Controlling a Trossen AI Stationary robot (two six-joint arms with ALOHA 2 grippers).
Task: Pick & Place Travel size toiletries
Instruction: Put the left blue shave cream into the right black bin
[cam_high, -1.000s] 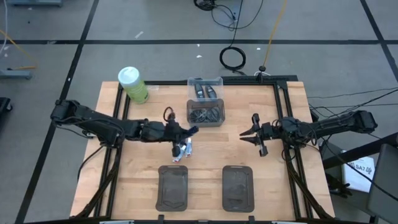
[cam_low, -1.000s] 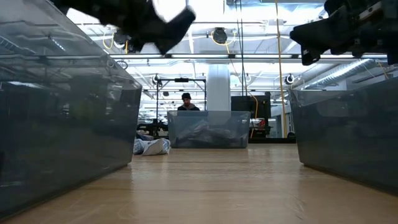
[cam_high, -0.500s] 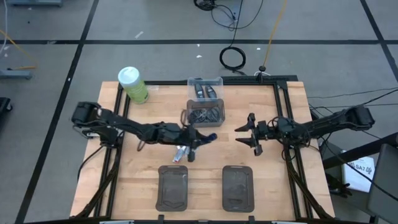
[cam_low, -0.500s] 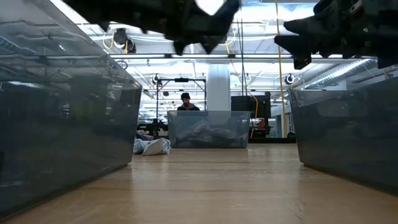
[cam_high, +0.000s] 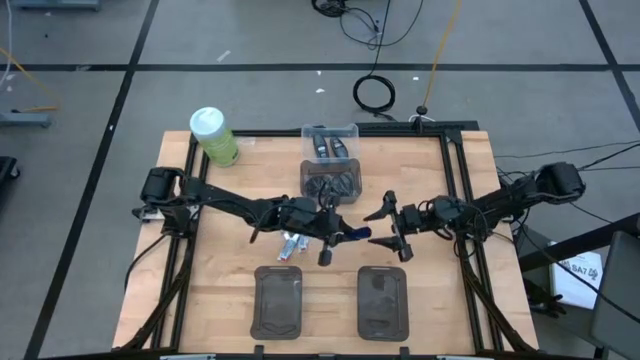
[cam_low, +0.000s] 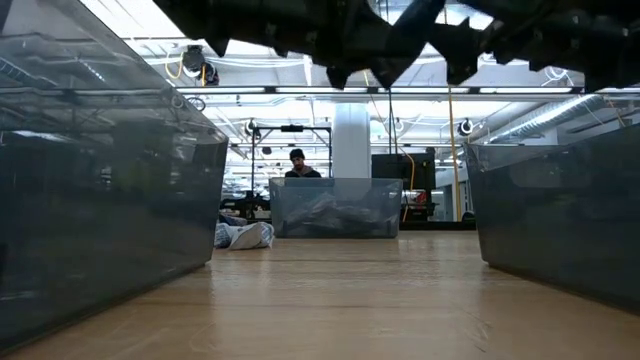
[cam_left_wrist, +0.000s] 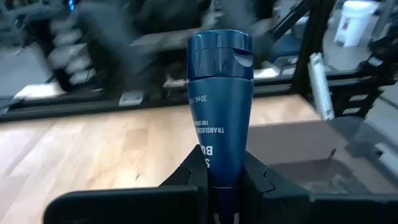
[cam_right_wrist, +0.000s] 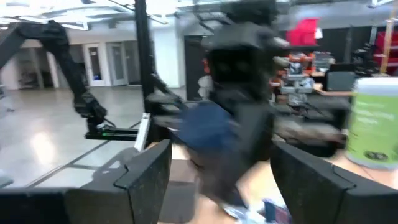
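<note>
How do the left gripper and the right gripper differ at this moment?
The left gripper has its jaws shut on a dark blue mini tube; the right gripper holds nothing, jaws spread wide. The left gripper reaches in from the table's left side, the right gripper from its right side. Both hang above the middle of the table, facing each other closely.

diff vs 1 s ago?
The left claw, shut on a dark blue mini tube, carried it from beside the loose toiletries toward mid-table. The right claw spread open and moved in to meet it, now facing the tube. Unchanged: two dark trays, the clear bin, the green bottle.
</note>
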